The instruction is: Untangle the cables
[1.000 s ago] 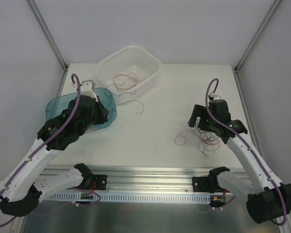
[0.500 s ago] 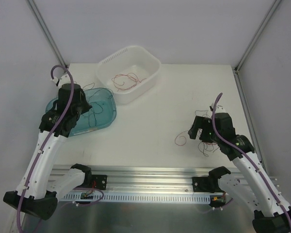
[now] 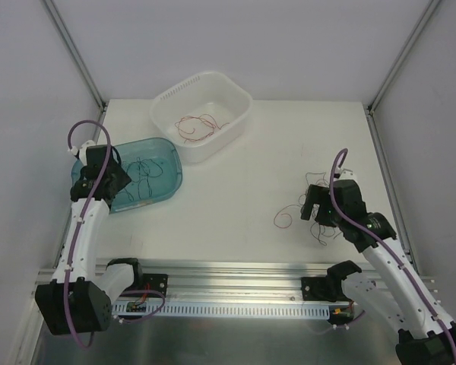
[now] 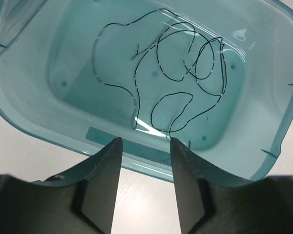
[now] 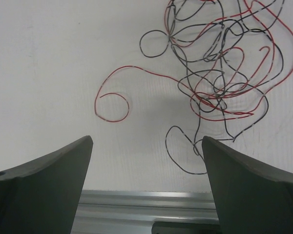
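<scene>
At far left, the left claw [image 4: 145,141] hangs just at the near rim of a teal tub [image 3: 175,163], its jaws narrowly parted with nothing between them. Loose black wires [image 4: 180,73] lie looped on the tub's floor. Further back, a white basket [image 3: 229,133] holds a few red wires [image 3: 197,125]. On the table [image 3: 235,190] to the right lies a tangled clump of red and black wires [image 5: 219,73], one red strand curling out to its side. Over it, the right claw [image 5: 146,141] stands wide apart, gripping nothing.
</scene>
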Available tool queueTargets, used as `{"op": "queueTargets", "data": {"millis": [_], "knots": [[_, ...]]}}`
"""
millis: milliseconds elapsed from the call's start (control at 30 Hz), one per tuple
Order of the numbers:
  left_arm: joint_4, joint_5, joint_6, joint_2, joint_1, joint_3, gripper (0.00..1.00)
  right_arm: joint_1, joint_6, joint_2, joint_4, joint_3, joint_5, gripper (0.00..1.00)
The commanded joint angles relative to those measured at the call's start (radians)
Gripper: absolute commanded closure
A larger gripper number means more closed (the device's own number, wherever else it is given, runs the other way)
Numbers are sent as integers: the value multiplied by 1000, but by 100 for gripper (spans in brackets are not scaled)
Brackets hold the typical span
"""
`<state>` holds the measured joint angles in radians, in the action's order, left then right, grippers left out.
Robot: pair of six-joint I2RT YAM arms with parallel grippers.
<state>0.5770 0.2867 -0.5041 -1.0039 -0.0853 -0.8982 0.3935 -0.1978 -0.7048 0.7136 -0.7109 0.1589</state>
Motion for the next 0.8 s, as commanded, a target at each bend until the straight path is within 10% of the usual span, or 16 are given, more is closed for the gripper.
{"op": "queueTargets", "data": {"millis": [0,300,767], "knots": [[-80,-50,32,10,-28,19,54,5,-14,-34,29,8,122,0],[-141,-272,154,120,-31,119,5,-4,-9,-209,-98,57,212,0],[-220,-564,173,215,217,197,1,201,-130,-649,-384,-36,-150,12]]}}
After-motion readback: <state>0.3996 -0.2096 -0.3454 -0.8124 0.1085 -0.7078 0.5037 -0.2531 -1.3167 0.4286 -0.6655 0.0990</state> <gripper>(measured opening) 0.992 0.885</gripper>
